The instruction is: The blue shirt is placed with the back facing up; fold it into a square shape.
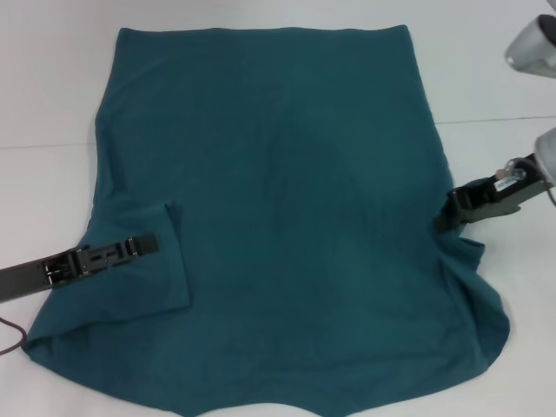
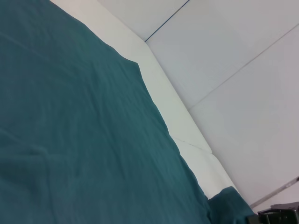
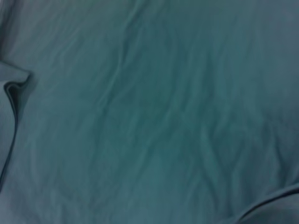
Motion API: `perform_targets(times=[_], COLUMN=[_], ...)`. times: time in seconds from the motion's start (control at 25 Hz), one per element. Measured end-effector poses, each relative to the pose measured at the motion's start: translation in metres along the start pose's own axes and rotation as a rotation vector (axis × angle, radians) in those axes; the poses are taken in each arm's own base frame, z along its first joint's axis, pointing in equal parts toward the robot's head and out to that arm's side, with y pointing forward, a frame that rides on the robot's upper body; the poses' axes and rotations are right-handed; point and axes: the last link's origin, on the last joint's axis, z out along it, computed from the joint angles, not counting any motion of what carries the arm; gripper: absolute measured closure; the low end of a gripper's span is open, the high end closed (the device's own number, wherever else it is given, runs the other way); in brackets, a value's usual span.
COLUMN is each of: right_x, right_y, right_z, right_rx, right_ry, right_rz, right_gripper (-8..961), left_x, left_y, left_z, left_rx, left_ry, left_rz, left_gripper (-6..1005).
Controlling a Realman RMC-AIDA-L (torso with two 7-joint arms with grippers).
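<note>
The blue shirt (image 1: 287, 217) lies spread back-up on the white table (image 1: 52, 95), hem at the far side. Its left sleeve (image 1: 139, 287) is folded inward over the body. My left gripper (image 1: 148, 244) hangs above that folded flap, its tip close to the flap's inner edge. At the shirt's right edge my right gripper (image 1: 445, 215) touches the fabric just above the bunched right sleeve (image 1: 473, 261). Only shirt cloth (image 3: 149, 112) fills the right wrist view. The shirt (image 2: 70, 140) and its far edge show in the left wrist view.
Bare white table (image 1: 495, 78) surrounds the shirt on the left, right and far sides. The table's far edge (image 2: 187, 121) and a white wall show in the left wrist view. A dark cable (image 1: 10, 334) lies at the near left.
</note>
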Motion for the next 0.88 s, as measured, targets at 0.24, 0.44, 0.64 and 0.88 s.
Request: perform_targets(times=[0.24, 0.44, 0.64, 0.88], right_x=[-0.009, -0.011, -0.011, -0.007], right_y=[0.019, 0.03, 0.036, 0.042], right_z=[0.01, 0.014, 0.018, 0.025], right_rx=[-0.006, -0.017, -0.018, -0.01], right_ry=[0.001, 0.015, 0.03, 0.056], right_rz=[-0.084, -0.116, -0.132, -0.175], right_gripper=[935, 934, 933, 932], left_x=[-0.001, -0.001, -0.001, 0.0], left_y=[-0.002, -0.003, -0.003, -0.004], left_z=[0.001, 0.001, 0.001, 0.001], left_rx=[0.004, 0.009, 0.014, 0.02], left_ry=[0.002, 0.005, 0.009, 0.012], left_rz=[-0.009, -0.011, -0.013, -0.012], left_gripper=[113, 113, 114, 114])
